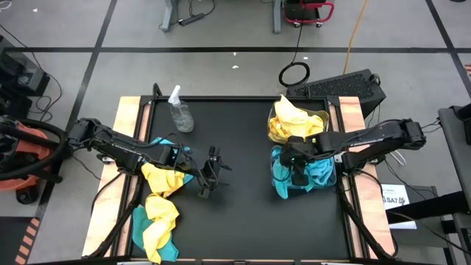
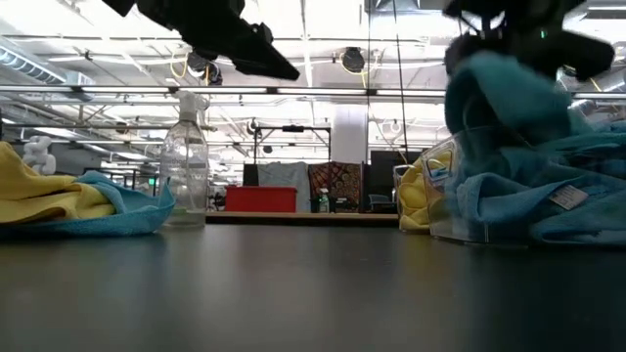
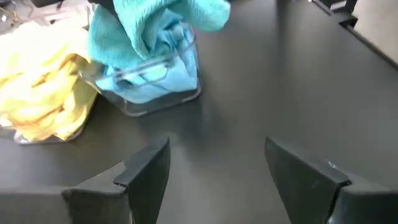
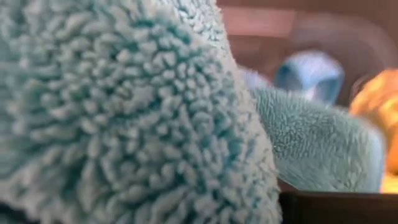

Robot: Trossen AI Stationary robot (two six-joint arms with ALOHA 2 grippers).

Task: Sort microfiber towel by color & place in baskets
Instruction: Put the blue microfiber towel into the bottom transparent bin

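Note:
My right gripper point(image 1: 298, 163) stands over the clear basket point(image 1: 328, 179) of teal towels at the table's right and is shut on a teal towel point(image 2: 499, 93). That towel fills the right wrist view point(image 4: 124, 112). Behind it stands the second basket point(image 1: 321, 116), heaped with yellow towels point(image 1: 291, 118). My left gripper point(image 1: 208, 177) is open and empty above the bare table middle, as the left wrist view point(image 3: 217, 155) shows. A pile of yellow and teal towels point(image 1: 158, 206) lies at the near left. My right gripper holds the teal towel by its bunched top point(image 2: 489, 68), coming from above and pointing down. The cloth itself hides the fingers in the right wrist view. The towel hangs below the gripper, and its lower part point(image 3: 149, 37) rests on the teal towels in the basket.
A clear spray bottle point(image 1: 180, 114) stands upright at the far left of the black mat. Bare black mat point(image 1: 243, 213) lies between the left pile and the baskets. Wooden rails point(image 1: 125, 125) edge the table left and right.

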